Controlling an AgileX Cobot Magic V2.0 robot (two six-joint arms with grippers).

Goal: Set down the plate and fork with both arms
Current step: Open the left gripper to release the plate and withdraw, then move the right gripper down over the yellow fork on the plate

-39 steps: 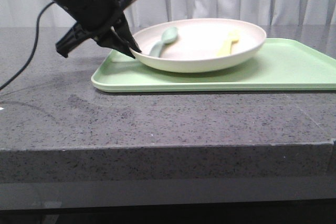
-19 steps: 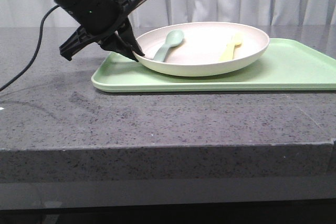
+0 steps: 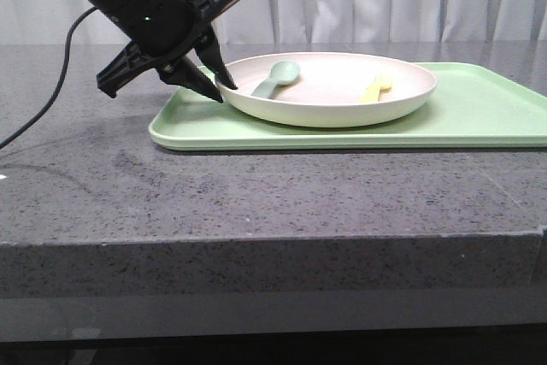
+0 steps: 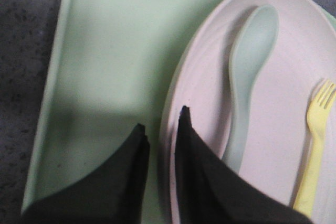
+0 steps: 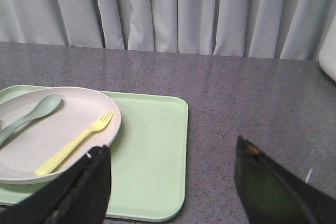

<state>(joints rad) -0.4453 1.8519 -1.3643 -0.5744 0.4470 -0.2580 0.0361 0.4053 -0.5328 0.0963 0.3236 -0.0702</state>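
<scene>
While it lies flat on the tray, the plate has its rim between two black fingers.

Plate: wide, shallow, round cream-pink plastic plate with a raised rim; it sits on the left half of the tray.
Fork: small pale yellow plastic fork; it lies inside the plate, on the plate's right part in the front view, tines toward the curtain.
Spoon: pale grey-green plastic spoon with a round bowl; it lies inside the plate beside the fork, apart from it.
Left pincer: black left pincer; its jaws stand only a little apart, one finger inside the plate's left rim and one outside, over the tray. If the pads press the rim, I cannot tell.
Right pincer: black right pincer; its jaws stand wide apart and hold nothing, above the bench near the tray's right end.
Tray: flat rectangular light green tray; it rests on the bench.
Bench: dark grey speckled stone bench.
</scene>
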